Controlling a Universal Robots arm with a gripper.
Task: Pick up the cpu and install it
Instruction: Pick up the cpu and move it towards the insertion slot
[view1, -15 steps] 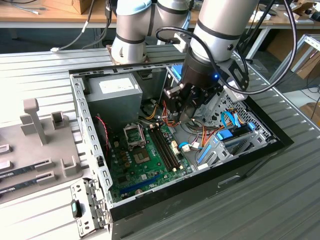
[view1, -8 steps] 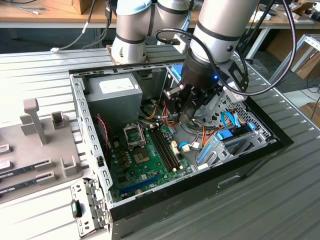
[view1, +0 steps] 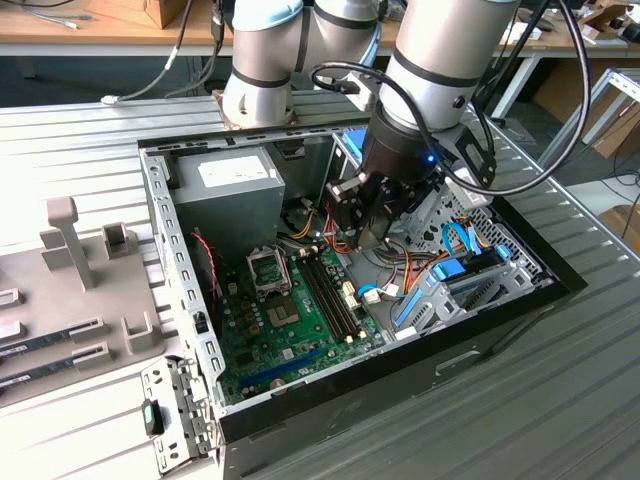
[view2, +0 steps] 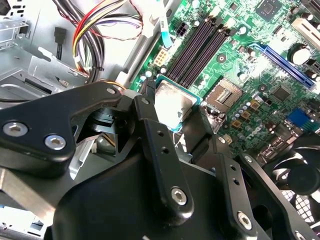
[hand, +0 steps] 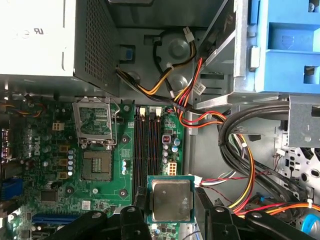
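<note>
The cpu (hand: 171, 199) is a small square chip with a silvery top and a thin green rim, and my gripper (hand: 171, 206) is shut on it by two opposite edges. In the second wrist view the cpu (view2: 173, 104) sits between the black fingers (view2: 145, 107) above the green motherboard (view2: 250, 75). In the exterior view my gripper (view1: 367, 238) hangs inside the open computer case, over the memory slots (view1: 330, 290). The open metal-framed socket (view1: 270, 270) lies toward that view's left of the gripper; both wrist views show the socket (hand: 95, 122) (view2: 224, 93) empty.
A grey power supply (view1: 225, 185) fills the case's back corner. Bundled coloured cables (hand: 235, 150) and a blue drive cage (view1: 450, 285) crowd the exterior view's right. Case walls (view1: 165, 260) surround the board. A grey fixture tray (view1: 80, 300) lies outside on the left.
</note>
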